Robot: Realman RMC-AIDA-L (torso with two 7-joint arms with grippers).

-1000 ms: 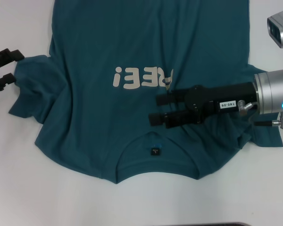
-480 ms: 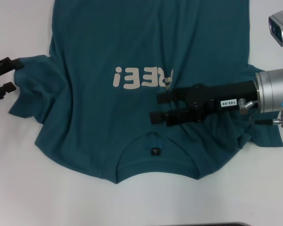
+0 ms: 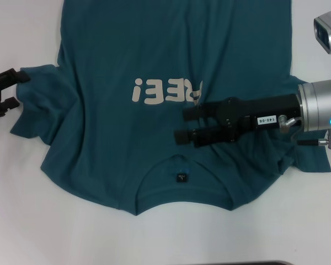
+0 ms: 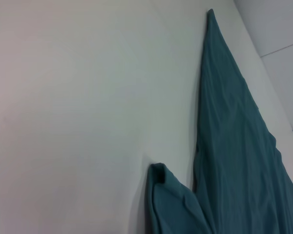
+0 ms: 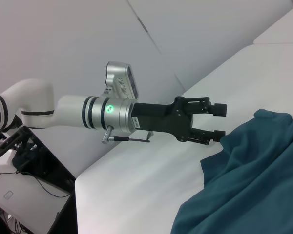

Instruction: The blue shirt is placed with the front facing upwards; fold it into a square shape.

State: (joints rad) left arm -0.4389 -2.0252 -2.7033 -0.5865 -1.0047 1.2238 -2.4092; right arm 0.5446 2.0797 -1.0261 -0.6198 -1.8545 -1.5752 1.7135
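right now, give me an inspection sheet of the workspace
surface: white table, bare around the shirt
job's things: blue shirt lying flat, print up, collar toward the robot, not folded yet; left sleeve rumpled
clutter: nothing seen
tools: left tool open at the left sleeve's edge; right tool open, low over the chest below the letters
cables: nothing seen on the table
surroundings: plain pale walls, equipment beside the table in the right wrist view

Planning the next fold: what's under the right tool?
The right tool, open, is above the blue shirt, just below its off-white lettering. The last letters and the fabric beneath the arm are hidden.
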